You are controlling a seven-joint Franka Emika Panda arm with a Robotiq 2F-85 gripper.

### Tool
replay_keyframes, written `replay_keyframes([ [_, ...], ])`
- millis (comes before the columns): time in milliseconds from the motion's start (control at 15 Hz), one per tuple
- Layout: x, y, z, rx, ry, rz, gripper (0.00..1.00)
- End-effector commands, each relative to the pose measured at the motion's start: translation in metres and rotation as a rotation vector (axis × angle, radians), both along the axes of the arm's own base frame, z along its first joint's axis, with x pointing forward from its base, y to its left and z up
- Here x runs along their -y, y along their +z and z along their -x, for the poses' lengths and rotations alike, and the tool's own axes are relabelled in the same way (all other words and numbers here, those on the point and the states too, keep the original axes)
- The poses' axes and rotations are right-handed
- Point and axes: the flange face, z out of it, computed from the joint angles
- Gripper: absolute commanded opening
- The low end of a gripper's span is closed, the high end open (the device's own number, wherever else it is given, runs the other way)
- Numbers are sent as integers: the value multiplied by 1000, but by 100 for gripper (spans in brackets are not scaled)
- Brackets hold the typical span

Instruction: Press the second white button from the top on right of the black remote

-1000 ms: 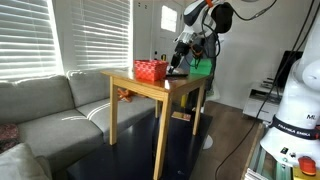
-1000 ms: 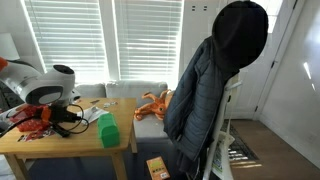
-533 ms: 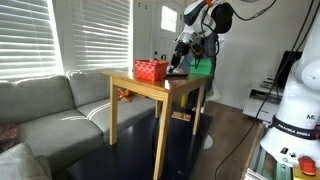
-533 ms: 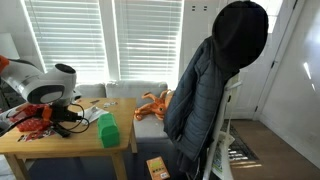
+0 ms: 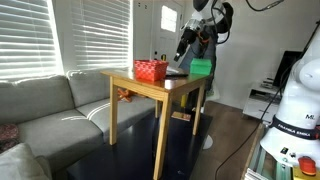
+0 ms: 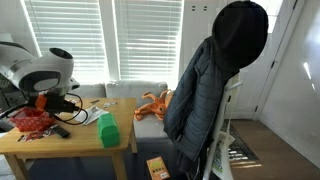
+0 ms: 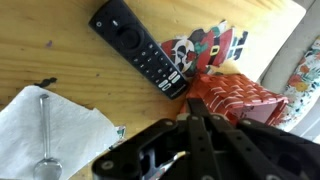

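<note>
Above the wooden surface, the jaws of the gripper are clenched on nothing, their tips meeting in the wrist view and hanging clear of the black remote, where half a second ago they were down close over it. In an exterior view the lift is plain: the gripper now stands well above the black remote, with the arm drawn up and back. On that evidence the press has probably been made and the arm is pulling away. Whether the second white button on the right was truly struck cannot be told, as the keys are too small to read. The black remote lies flat and slantwise on the surface, touched by nothing, one end just beside a Santa-printed card and near the red mesh basket. A white napkin carrying a metal utensil lies apart from it at the wrist view's lower left. A green block stands toward the surface's far end from the red mesh basket. Beyond, the room is a lived-in one: a grey sofa under slatted blinds, and a dark coat draped high on a white stand on the wooden floor.
</note>
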Motion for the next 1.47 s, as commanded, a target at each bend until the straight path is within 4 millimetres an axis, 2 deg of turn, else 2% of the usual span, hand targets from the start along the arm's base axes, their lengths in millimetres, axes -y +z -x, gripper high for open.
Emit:
replay_keyframes([
  [0,6,28,28,9,-52,121,32],
  [267,14,51,53,-30,-115,325,58],
  [667,15,81,89,-109,-244,461,98],
  [733,11,83,95,-121,-246,456,100],
  [800,15,79,77,-105,-208,425,89],
  [933,11,83,85,-111,-222,430,100],
  [1400,11,83,87,-114,-229,431,100],
])
